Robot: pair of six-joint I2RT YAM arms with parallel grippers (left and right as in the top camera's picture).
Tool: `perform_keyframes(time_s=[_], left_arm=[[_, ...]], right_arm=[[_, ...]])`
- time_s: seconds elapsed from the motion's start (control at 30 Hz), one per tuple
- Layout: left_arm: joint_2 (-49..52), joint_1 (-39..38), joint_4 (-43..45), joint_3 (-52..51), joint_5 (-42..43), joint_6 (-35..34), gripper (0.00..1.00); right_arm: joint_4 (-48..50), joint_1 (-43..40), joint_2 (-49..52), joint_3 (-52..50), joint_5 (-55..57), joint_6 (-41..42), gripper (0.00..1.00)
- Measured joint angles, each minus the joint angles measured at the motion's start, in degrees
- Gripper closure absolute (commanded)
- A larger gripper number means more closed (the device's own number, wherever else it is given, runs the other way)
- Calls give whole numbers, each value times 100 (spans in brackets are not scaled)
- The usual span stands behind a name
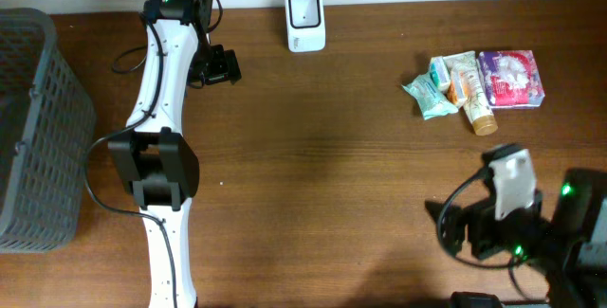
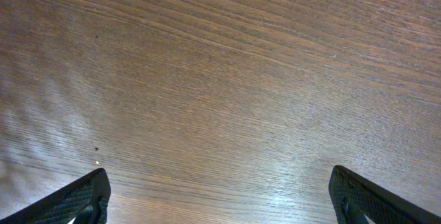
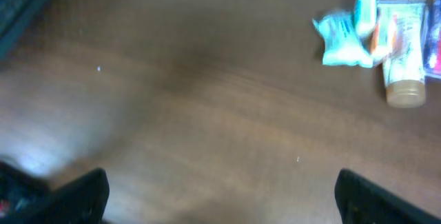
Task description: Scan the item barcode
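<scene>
Teal packet (image 1: 429, 97), tan-capped tube (image 1: 471, 95) and purple-and-pink packet (image 1: 512, 78) lie clustered at the upper right of the overhead view, touching or just beside one another on the wooden table (image 1: 332, 156). A white scanner (image 1: 305, 21) stands at top centre, well apart from them. A grey basket (image 1: 38, 128) sits at the left edge. The left gripper (image 2: 219, 203) hangs over bare wood, jaws spread wide and empty. The right gripper (image 3: 222, 200), at lower right, is likewise spread and empty; its blurred view shows the cluster at upper right.
</scene>
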Motion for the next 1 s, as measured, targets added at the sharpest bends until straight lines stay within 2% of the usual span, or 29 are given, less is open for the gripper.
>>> perform_keyframes(time_s=[0.1, 0.23, 0.37, 0.57, 0.83, 1.0], left_arm=[[0, 0, -2, 0, 0, 0, 1], [0, 0, -4, 0, 0, 0, 1], [0, 0, -2, 0, 0, 0, 1], [0, 0, -7, 0, 2, 0, 1], [0, 0, -2, 0, 0, 0, 1], [0, 0, -2, 0, 0, 0, 1]], right_arm=[[1025, 313, -1104, -1161, 24, -20, 1], [2433, 330, -1716, -2529, 24, -42, 1], [4369, 330, -2651, -4194, 24, -42, 1], [5259, 533, -3613, -5449, 702, 850, 1], [5307, 549, -3987, -5901, 2199, 1888, 2], [5652, 549, -4162, -6382, 2476, 2024, 1]])
